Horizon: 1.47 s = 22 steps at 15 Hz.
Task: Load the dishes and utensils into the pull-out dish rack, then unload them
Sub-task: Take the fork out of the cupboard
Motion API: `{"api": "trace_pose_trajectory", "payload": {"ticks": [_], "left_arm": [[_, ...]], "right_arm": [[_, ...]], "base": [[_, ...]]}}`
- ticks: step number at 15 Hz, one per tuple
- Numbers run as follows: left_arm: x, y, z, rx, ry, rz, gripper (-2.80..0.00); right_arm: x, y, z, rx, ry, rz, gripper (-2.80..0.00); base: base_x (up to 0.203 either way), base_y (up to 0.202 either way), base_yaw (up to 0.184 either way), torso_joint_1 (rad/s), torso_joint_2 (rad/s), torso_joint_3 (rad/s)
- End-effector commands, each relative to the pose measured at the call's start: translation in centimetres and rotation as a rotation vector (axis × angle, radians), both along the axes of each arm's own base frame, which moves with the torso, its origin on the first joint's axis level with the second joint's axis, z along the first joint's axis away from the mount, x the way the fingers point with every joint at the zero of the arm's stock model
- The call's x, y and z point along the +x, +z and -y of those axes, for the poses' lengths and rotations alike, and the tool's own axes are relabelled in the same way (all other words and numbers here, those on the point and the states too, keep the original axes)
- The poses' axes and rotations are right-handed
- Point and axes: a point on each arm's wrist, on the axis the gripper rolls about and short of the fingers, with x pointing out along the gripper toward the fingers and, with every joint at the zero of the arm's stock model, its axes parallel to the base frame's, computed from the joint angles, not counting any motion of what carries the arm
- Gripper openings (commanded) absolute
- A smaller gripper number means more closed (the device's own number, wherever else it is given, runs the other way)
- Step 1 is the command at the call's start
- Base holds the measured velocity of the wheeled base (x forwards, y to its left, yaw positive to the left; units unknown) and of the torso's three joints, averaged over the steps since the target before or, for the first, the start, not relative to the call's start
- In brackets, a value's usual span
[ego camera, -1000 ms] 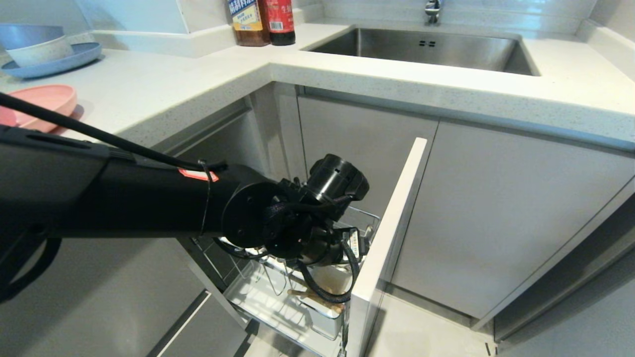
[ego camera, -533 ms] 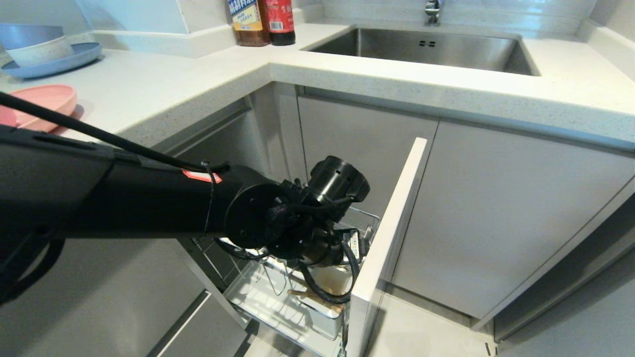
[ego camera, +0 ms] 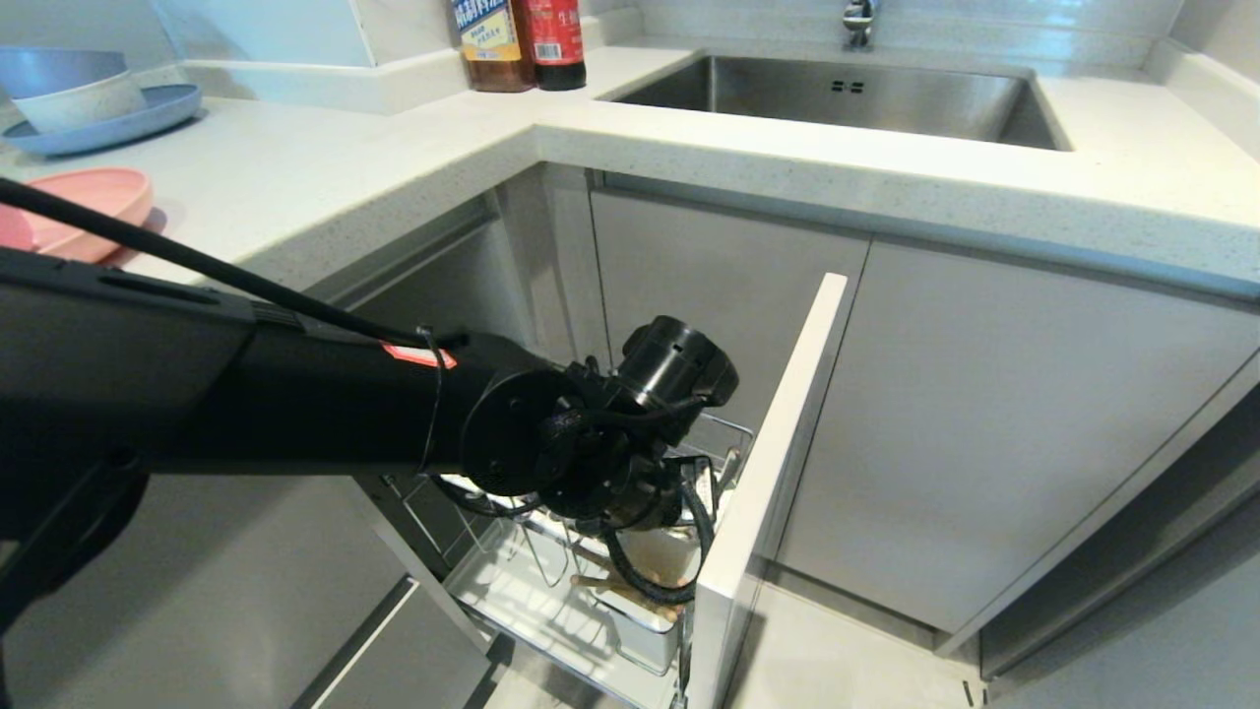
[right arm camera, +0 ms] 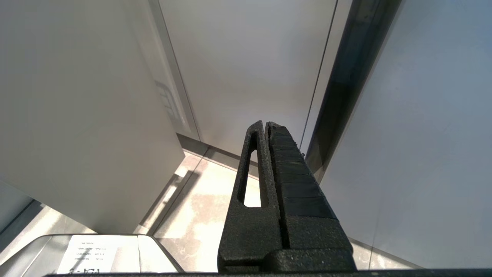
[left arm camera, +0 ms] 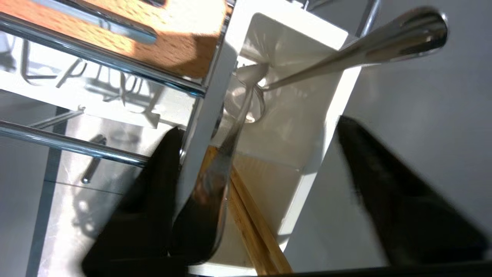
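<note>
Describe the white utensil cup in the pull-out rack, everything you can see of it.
The white utensil cup looks like smooth plastic, boxy and open-topped, sitting in the chrome wire rack beside its wooden strip. Inside stand wooden chopsticks and a silver metal handle that leans out over the rim. The left hand hovers open over it, dark fingers on either side.

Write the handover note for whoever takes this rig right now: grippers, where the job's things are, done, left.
Left gripper: open, down at the white utensil cup of the pull-out dish rack, fingers either side of the cup, gripping nothing.
Right gripper: shut, empty, parked beside the cabinets.
Spoon and chopsticks stand in the cup.
Pink plate sits on the counter.
Left: utensils still in the rack; pink bowl unseen.
</note>
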Motion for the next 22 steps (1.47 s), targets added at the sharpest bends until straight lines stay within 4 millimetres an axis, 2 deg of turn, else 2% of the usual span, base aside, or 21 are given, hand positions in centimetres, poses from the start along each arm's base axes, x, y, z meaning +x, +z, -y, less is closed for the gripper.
{"api": "trace_pose_trajectory", "payload": {"ticks": [1, 13, 19, 20, 22], "left_arm": [[0.0, 0.0, 0.0, 0.001, 0.005, 0.001, -2.8], [-0.1, 0.1, -0.1, 0.0, 0.007, 0.005, -2.8], [-1.2, 2.4, -1.5, 0.019, -0.003, 0.062, -2.8], [-1.5, 2.6, -1.9, 0.036, -0.023, 0.07, 0.0], [-1.9, 3.0, -2.7, 0.066, -0.06, 0.088, 0.0]], "right_arm": [[0.0, 0.0, 0.0, 0.0, 0.002, -0.002, -2.8], [0.0, 0.0, 0.0, 0.0, 0.001, -0.002, -2.8], [0.0, 0.0, 0.0, 0.0, 0.0, -0.001, -2.8], [0.0, 0.0, 0.0, 0.0, 0.002, -0.001, -2.8], [0.0, 0.0, 0.0, 0.0, 0.0, -0.001, -2.8]], "base": [[0.0, 0.0, 0.0, 0.0, 0.0, 0.0], [0.0, 0.0, 0.0, 0.0, 0.0, 0.0], [0.0, 0.0, 0.0, 0.0, 0.0, 0.0], [0.0, 0.0, 0.0, 0.0, 0.0, 0.0], [0.0, 0.0, 0.0, 0.0, 0.0, 0.0]]}}
